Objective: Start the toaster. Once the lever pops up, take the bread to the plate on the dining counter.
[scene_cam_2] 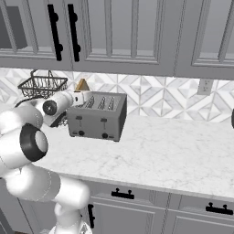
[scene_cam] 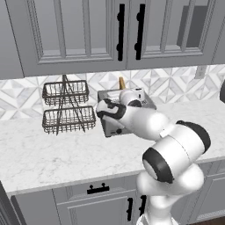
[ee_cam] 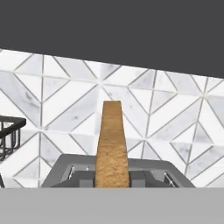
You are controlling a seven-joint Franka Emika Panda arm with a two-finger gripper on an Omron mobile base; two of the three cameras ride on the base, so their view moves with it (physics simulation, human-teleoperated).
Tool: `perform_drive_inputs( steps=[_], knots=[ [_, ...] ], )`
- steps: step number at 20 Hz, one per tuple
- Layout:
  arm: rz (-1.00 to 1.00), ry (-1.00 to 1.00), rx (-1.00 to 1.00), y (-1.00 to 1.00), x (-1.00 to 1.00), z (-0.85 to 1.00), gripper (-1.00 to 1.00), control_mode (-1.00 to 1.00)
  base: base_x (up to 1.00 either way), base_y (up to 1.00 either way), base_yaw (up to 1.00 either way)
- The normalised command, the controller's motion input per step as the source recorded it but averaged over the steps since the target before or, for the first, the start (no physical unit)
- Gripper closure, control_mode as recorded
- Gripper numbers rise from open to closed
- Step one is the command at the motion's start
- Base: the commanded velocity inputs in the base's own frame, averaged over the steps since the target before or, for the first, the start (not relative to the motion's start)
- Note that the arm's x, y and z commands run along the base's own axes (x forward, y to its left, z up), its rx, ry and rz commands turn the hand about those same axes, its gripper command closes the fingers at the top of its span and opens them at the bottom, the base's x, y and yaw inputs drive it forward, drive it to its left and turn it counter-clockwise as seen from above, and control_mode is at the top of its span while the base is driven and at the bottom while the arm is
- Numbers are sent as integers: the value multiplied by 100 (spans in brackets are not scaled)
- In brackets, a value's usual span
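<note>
Left base view: the toaster (scene_cam: 127, 115) is seen on the marble counter (scene_cam: 52, 154) against the tiled wall, largely covered by the arm. The bread (scene_cam: 121, 83) is seen edge-on, sticking up above the toaster's top, just behind the hand (scene_cam: 126, 94). A two-tier wire basket rack (scene_cam: 68, 107) is stood just left of the toaster.

Right base view: the toaster (scene_cam_2: 97, 116) front with knobs and lever slots is shown. The bread (scene_cam_2: 82, 85) is held in the air above its slots, and the hand (scene_cam_2: 82, 97) is placed right at it.

Hand view: the bread (ee_cam: 112, 144) is centred and upright between the two dark fingertips (ee_cam: 85, 178), which are pressed on either side of it; the hand is narrowly parted and closed on the slice.

The step is judged to be lowering the bread into the toaster. A straight lowering into the slot is called for next, then a move down to the lever.
</note>
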Motion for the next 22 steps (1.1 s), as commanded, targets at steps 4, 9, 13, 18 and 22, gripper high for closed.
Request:
perform_drive_inputs(
  steps=[4,9,13,18,22],
  knots=[
    [1,10,0,0,-61,44,100,-100,0,0,0],
    [2,18,0,0,-78,50,100,-100,0,0,0],
    [2,18,0,1,-96,44,100,-100,0,0,0],
    [3,14,0,0,-100,45,100,-100,0,0,0],
    [5,5,0,0,-100,27,100,-100,0,0,0]
  ],
)
